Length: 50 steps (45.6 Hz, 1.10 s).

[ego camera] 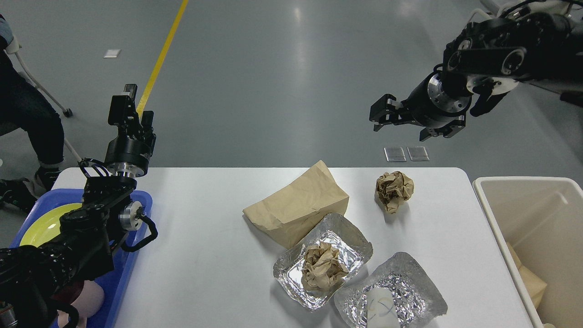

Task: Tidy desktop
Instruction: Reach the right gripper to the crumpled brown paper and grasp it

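Observation:
The white desktop [205, 218] holds a flattened brown paper bag [296, 207], a crumpled brown paper ball [394, 189], a foil tray [291, 269] with a second crumpled paper ball [323, 266] in it, and another foil tray [410, 296] with a white scrap [380, 305] in it. My left gripper [132, 105] is raised above the table's far left corner; its fingers are dark and cannot be told apart. My right gripper [381, 115] hangs high beyond the table's far edge, above the loose paper ball, open and empty.
A blue plastic tray [136, 200] with a yellow plate [41, 225] sits at the left edge under my left arm. A beige bin [524, 218] stands off the right edge, with brown paper [530, 282] inside. A seated person [27, 123] is at far left.

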### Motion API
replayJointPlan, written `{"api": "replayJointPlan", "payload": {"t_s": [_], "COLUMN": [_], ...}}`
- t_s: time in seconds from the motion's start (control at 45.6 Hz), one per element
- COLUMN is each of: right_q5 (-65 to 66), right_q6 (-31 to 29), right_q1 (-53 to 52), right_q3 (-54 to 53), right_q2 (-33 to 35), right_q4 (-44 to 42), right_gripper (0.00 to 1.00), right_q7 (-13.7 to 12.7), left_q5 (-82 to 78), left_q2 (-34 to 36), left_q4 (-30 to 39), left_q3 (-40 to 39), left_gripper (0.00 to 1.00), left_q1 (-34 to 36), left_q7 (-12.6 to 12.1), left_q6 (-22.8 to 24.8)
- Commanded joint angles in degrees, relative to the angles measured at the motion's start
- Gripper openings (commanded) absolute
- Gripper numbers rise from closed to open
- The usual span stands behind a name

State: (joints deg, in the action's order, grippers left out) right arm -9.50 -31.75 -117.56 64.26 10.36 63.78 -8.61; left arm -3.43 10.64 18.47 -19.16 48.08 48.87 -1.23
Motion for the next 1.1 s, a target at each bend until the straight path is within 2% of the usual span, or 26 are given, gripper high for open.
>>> {"api": "replayJointPlan", "payload": {"t_s": [0.0, 0.131, 0.394, 0.526, 0.679, 0.92, 1.073], "right_q5": [-1.5, -1.2, -1.4, -1.7, -1.7, -1.7, -1.5], "right_q6": [-1.6, 0.4, 11.2, 18.8, 27.0, 28.6, 31.8], "right_q1": [-0.5, 5.1, 26.2, 33.6, 39.9, 47.6, 48.6], "right_q3": [0.2, 0.3, 0.0, -0.4, -2.4, -9.4, -10.0], "right_q2": [-0.1, -0.4, -3.7, -4.0, -4.4, -4.6, -4.6], "right_q4": [0.7, -0.7, -13.5, -19.5, -22.4, -29.8, -30.3], "right_gripper": [1.0, 1.0, 1.0, 1.0, 1.0, 1.0, 0.98], "right_q7": [0.0, -0.1, -0.2, -0.2, -0.4, -0.4, -0.3], "left_q5": [0.0, 0.0, 0.0, 0.0, 0.0, 0.0, 0.0], "left_q2": [0.0, 0.0, 0.0, 0.0, 0.0, 0.0, 0.0], "left_q4": [0.0, 0.1, 0.0, 0.1, 0.0, 0.0, 0.0], "left_q3": [0.0, 0.0, 0.0, 0.0, 0.0, 0.0, 0.0], "left_gripper": [0.97, 0.97, 0.97, 0.97, 0.97, 0.97, 0.97], "left_q1": [0.0, 0.0, 0.0, 0.0, 0.0, 0.0, 0.0], "left_q7": [0.0, 0.0, 0.0, 0.0, 0.0, 0.0, 0.0], "left_q6": [0.0, 0.0, 0.0, 0.0, 0.0, 0.0, 0.0]}}
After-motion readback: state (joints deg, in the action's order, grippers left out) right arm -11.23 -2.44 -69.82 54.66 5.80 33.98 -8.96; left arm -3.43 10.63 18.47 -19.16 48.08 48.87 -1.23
